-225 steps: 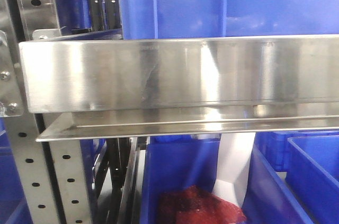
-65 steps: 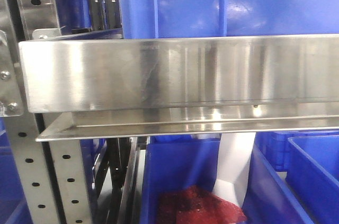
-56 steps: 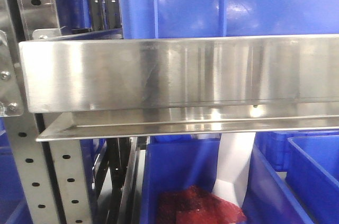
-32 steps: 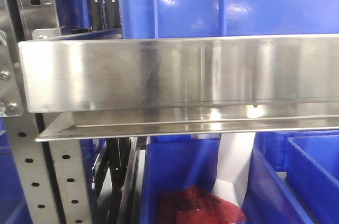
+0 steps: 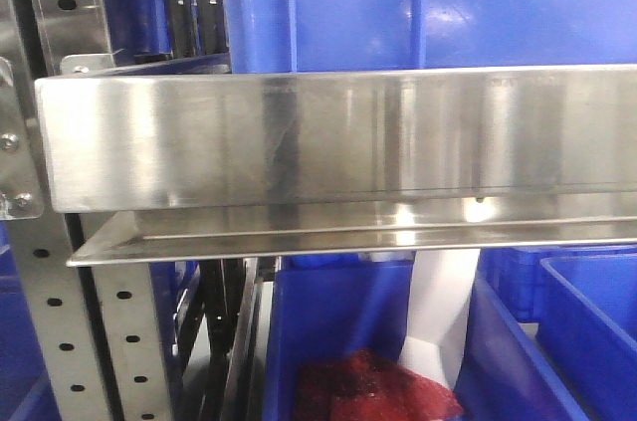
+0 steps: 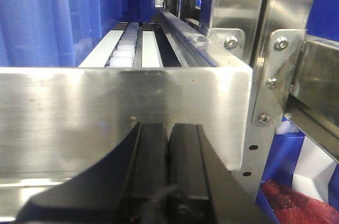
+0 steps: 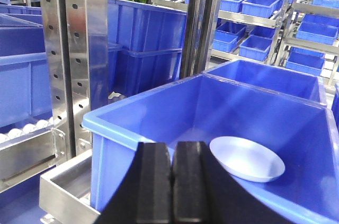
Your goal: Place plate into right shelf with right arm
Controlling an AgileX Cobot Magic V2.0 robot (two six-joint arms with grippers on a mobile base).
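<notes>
- Plate (image 7: 247,159) lies inside a bin (image 7: 159,113) on the right shelf (image 7: 74,49), toward the bin's right side.
- Right hand (image 7: 172,173) sits just before that bin's near rim, left of the plate.
- Further bins (image 7: 254,1) stand behind.
- Left hand (image 6: 168,152) faces a shelf rail (image 6: 122,107); rollers (image 6: 126,41) lie behind it.

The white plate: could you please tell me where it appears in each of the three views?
Front view: not in it.
Left wrist view: not in it.
Right wrist view: plate lies in the blue bin, lower right, beside the shut right pincer.
Shared landmark: perforated steel upright.
</notes>
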